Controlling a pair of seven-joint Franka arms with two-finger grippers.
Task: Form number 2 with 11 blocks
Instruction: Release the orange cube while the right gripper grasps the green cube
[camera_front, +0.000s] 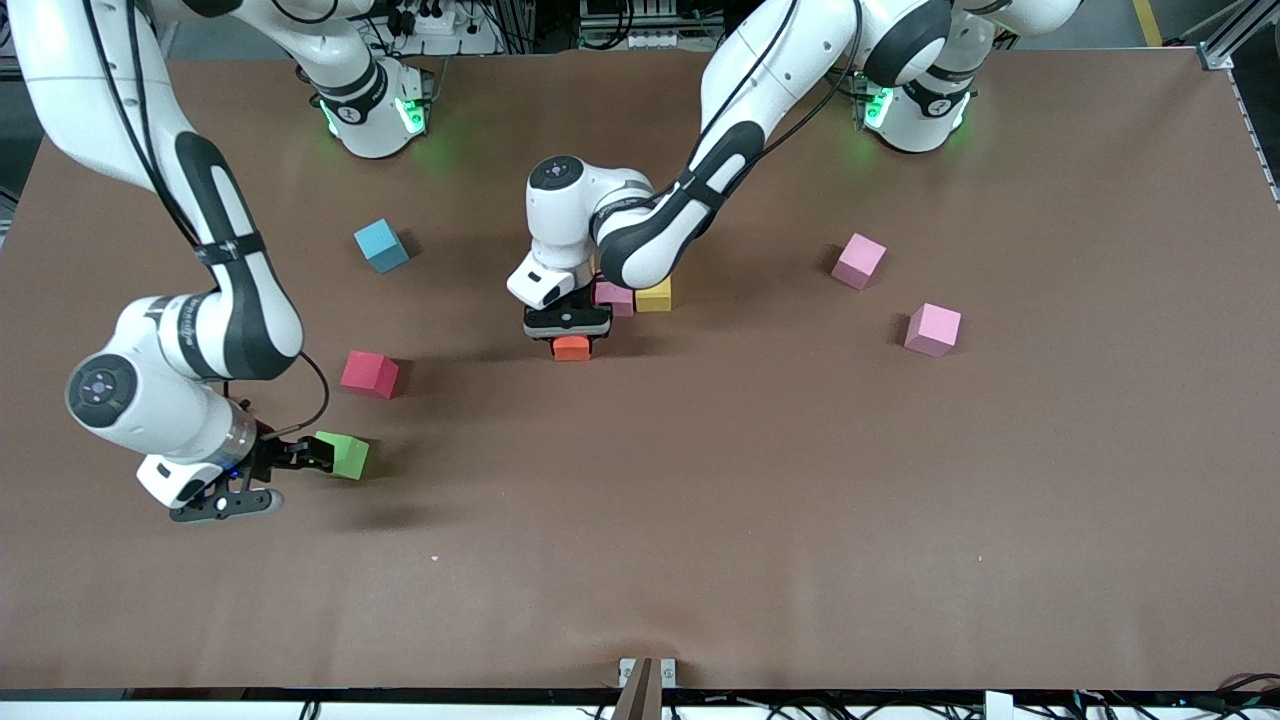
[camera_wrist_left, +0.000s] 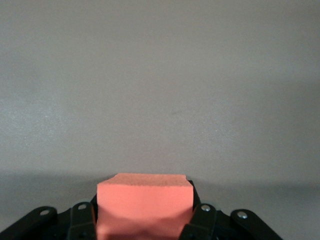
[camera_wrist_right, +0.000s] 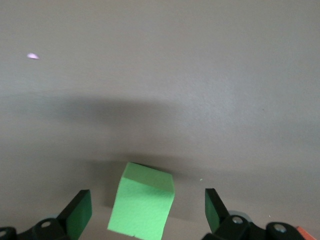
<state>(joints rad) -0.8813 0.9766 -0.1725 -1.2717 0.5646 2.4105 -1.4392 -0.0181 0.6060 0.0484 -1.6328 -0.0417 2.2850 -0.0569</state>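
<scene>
Brown tabletop all round: my left gripper (camera_front: 570, 338) is clamped on the orange block (camera_front: 571, 348), just nearer the camera than the pink-and-yellow row (camera_front: 634, 296). My right gripper (camera_wrist_right: 147, 212), jaws wide, is still well above the green block (camera_front: 346, 454), skewed below them.

High front camera faces both arms; wrist cameras look closely down at the table (camera_front: 700, 520).
</scene>
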